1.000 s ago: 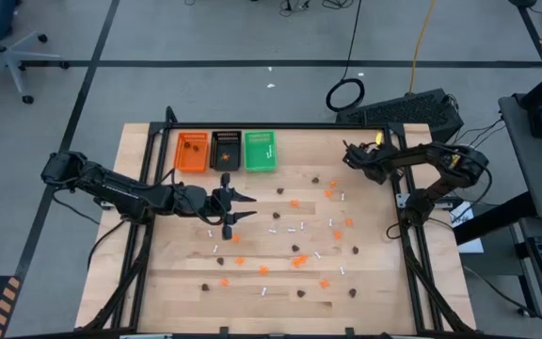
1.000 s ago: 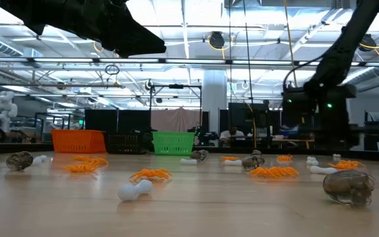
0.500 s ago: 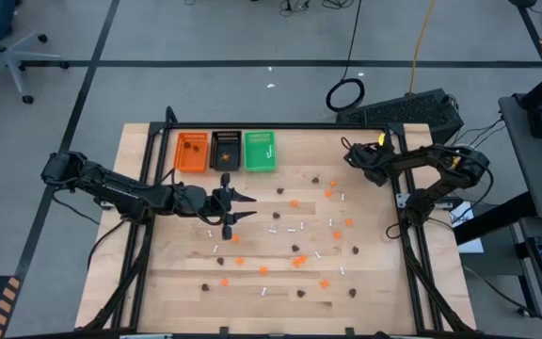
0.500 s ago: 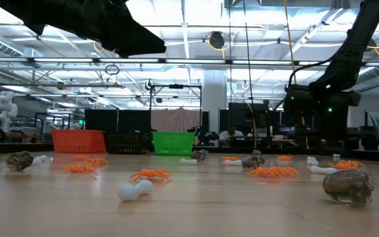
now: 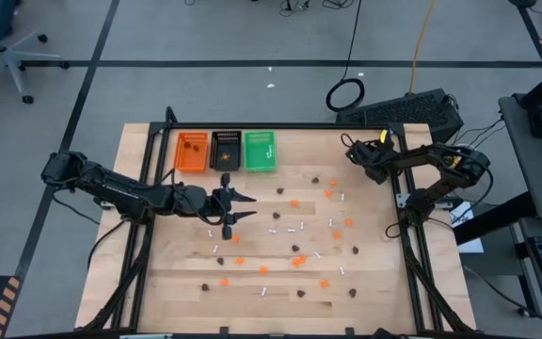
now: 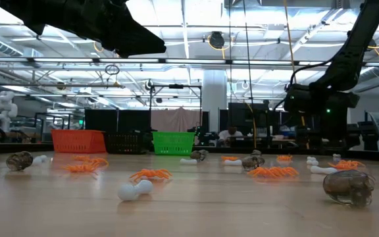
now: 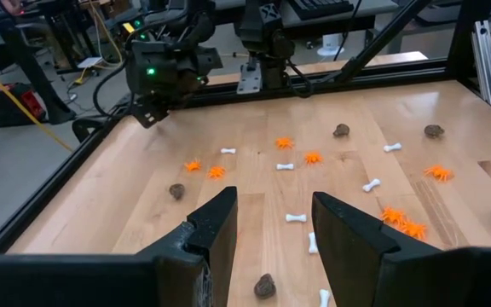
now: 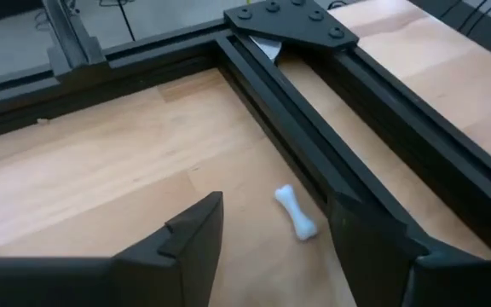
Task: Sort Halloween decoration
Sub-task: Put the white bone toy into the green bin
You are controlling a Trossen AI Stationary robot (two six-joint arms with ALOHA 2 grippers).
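The right gripper (image 8: 271, 234), jaws apart and empty at the table's far right corner, should pinch the light, stiff white bone (image 8: 294, 212) mid-shaft.

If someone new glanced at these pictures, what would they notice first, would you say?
Probably the scatter of orange, brown and white trinkets across the wooden table. Next, three small trays, orange, black and green, lined up along its far edge. The left pincer hangs open below them.
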